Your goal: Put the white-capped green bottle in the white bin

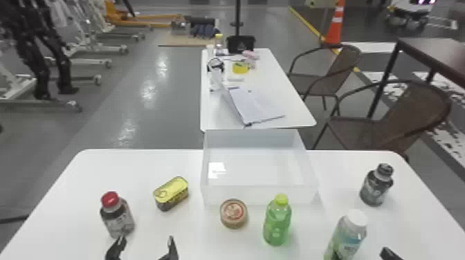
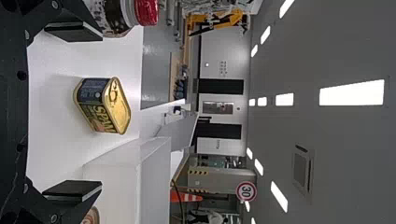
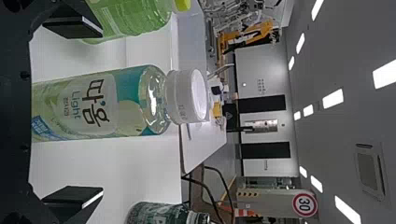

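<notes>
Now my right pincer [image 3: 102, 113] is spread open, the white-capped bottle [image 3: 95, 105] framed between its fingers, upright on the table [image 1: 69, 207]. Beside it, leftward, stands the yellow-capped bottle [image 1: 277, 224]; the bin [image 1: 259, 195] sits ahead and left. I judge I am lining up the grasp: next, ease forward, close squarely, then lift above the bin's wall.

White-capped green bottle [image 1: 346, 239]; white bin [image 1: 257, 195]; yellow-topped tin [image 1: 172, 189]; red cap [image 1: 110, 199].
</notes>
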`<action>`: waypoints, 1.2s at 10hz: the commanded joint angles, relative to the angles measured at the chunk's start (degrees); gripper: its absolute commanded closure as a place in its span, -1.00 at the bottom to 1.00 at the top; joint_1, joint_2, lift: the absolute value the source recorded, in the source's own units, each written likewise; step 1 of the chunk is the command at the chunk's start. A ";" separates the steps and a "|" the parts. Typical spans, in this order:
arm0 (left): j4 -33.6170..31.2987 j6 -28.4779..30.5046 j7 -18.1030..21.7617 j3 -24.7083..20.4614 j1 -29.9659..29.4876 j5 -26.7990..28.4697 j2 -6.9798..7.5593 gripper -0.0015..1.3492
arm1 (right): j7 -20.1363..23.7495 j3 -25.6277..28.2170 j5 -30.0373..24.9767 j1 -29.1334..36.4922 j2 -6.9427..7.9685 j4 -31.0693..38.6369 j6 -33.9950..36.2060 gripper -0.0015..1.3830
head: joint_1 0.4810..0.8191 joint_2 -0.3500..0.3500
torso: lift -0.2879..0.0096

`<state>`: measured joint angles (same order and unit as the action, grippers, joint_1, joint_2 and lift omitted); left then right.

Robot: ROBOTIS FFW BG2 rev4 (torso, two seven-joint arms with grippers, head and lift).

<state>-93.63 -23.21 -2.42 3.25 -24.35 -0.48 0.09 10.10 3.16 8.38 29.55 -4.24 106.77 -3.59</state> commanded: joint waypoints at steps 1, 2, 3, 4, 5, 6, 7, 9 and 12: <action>0.03 0.01 -0.04 0.00 0.01 0.04 -0.24 -0.74 | 0.00 0.00 -0.12 -0.11 0.02 0.02 -0.01 -0.84 | -0.60 0.00 | 0.26; 0.03 0.01 -0.04 0.00 0.01 0.04 -0.24 -0.74 | 0.00 0.00 -0.03 -0.11 0.02 0.02 -0.01 -0.84 | -0.60 0.00 | 0.26; 0.03 0.01 -0.04 0.00 0.01 0.04 -0.24 -0.74 | 0.00 0.00 -0.03 -0.11 0.02 0.02 -0.01 -0.84 | -0.60 0.00 | 0.26; 0.03 0.01 -0.04 0.00 0.09 0.04 -0.24 -0.74 | 0.00 0.00 -0.03 -0.11 -0.07 0.02 -0.01 -0.84 | -0.60 0.00 | 0.26; 0.03 0.01 -0.04 0.00 0.09 0.04 -0.24 -0.74 | 0.09 0.00 -0.12 -0.20 0.02 0.02 -0.01 -0.84 | -0.60 0.00 | 0.26; 0.03 0.01 0.05 0.00 0.18 0.04 -0.24 -0.74 | 0.09 0.00 -0.12 -0.29 -0.07 -0.07 -0.01 -0.84 | -0.60 0.00 | 0.26; 0.12 0.01 -0.04 0.00 0.18 -0.05 -0.24 -0.74 | 0.09 0.00 -0.20 -0.37 -0.07 -0.24 -0.01 -0.84 | -0.60 0.00 | 0.26; 0.47 -0.70 0.05 0.00 0.27 -0.23 -0.24 -0.74 | 0.35 0.00 -0.12 -1.34 -0.25 -1.30 -0.19 -0.84 | -0.60 0.00 | 0.26; 0.82 -1.49 0.05 0.26 0.53 -0.66 -0.24 -0.74 | 2.38 0.00 0.23 -4.06 -1.04 -4.02 -0.36 -0.83 | -0.60 0.00 | 0.26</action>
<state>-92.88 -24.53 -2.37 3.50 -23.82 -1.12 0.09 12.52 3.16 8.51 26.01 -5.17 103.30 -3.96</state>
